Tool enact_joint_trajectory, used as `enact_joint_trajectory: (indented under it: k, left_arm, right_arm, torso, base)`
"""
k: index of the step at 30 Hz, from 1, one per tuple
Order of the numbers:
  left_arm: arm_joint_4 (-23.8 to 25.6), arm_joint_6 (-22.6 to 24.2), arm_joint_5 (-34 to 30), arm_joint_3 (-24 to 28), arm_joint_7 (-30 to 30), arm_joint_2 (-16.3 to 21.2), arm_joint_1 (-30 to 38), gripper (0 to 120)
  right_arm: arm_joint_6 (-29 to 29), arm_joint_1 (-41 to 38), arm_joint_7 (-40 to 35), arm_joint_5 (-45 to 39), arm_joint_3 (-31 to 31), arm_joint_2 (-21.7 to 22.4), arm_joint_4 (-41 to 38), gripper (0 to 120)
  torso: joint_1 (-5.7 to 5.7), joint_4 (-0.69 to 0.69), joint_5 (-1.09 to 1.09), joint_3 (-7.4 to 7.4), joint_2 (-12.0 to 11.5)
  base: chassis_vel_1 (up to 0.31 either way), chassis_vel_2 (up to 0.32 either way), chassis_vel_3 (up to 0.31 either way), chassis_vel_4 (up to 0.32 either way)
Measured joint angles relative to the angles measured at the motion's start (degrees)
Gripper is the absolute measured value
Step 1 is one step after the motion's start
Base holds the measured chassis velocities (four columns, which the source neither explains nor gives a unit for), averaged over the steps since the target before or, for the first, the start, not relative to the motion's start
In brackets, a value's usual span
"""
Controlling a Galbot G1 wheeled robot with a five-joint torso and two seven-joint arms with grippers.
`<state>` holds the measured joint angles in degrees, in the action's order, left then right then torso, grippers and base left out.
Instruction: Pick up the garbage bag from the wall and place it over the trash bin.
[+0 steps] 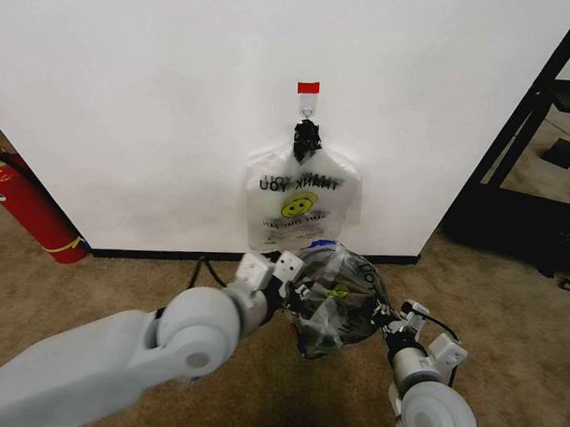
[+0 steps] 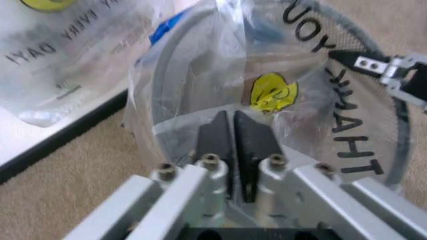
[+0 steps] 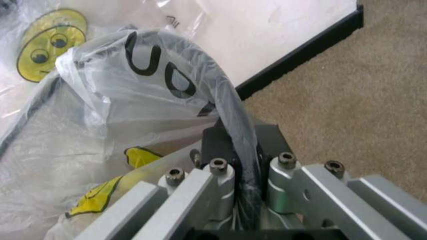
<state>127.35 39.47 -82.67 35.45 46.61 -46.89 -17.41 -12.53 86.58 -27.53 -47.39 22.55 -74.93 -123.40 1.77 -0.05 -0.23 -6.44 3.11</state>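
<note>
Already the garbage bag [image 1: 343,289] is off the wall [image 1: 130,96] and draped over the trash bin [image 1: 311,338], which stands on the carpet [image 1: 507,306] just in front of the baseboard. Its mouth is stretched round the rim, and its printed lettering shows across the opening.

The left gripper [image 1: 285,277] sits at about 9 o'clock on the rim. In the left wrist view its jaws are narrow, almost touching, and seem to pinch a fold of film inside the bin's mouth, probably to keep that side from slipping.

The right gripper [image 1: 395,320] is at about 4 o'clock. Its jaws are closed over the bagged rim, which runs between them in the right wrist view, likely seating the film over the edge there.

A second smiley bag [image 1: 300,200] hangs from the hook [image 1: 307,109] at 12 o'clock, untouched. The task looks nearly finished; the film lies slack and crumpled inside.
</note>
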Motion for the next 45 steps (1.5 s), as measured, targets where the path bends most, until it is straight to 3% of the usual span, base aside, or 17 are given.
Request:
enact_joint_trajectory:
  k: [13, 30, 37, 45]
  left_arm:
    - [-10.33, 1.78, -4.29, 12.13, 4.62, -9.33, 8.07, 0]
    - [-16.15, 2.78, -5.71, 16.06, 5.94, -15.19, 10.12, 0]
    - [-21.22, 2.77, -6.40, 17.63, 6.24, -19.22, 10.98, 0]
    - [-25.12, 2.66, -5.52, 18.90, 6.06, -21.03, 11.20, 0]
  right_arm:
    - [1.12, 0.03, 0.54, 3.15, -0.04, -0.35, 0.32, 1]
    - [1.48, 0.28, 0.95, 4.04, -0.61, 0.12, 0.27, 1]
    - [1.47, 0.51, 1.07, 4.56, -1.22, 0.13, 0.01, 1]
    - [1.47, 0.74, 1.15, 4.79, -1.27, 0.22, -0.49, 1]
  torso:
    - [0.00, 0.00, 0.00, 0.00, 0.00]
    - [0.00, 0.00, 0.01, 0.01, 0.00]
    - [-0.01, -0.01, 0.00, 0.00, 0.00]
    - [0.00, -0.01, -0.01, 0.01, 0.00]
  base:
    - [0.000, 0.000, 0.000, 0.000]
    - [0.000, 0.000, 0.000, 0.000]
    - [0.000, 0.000, 0.000, 0.000]
    - [0.000, 0.000, 0.000, 0.000]
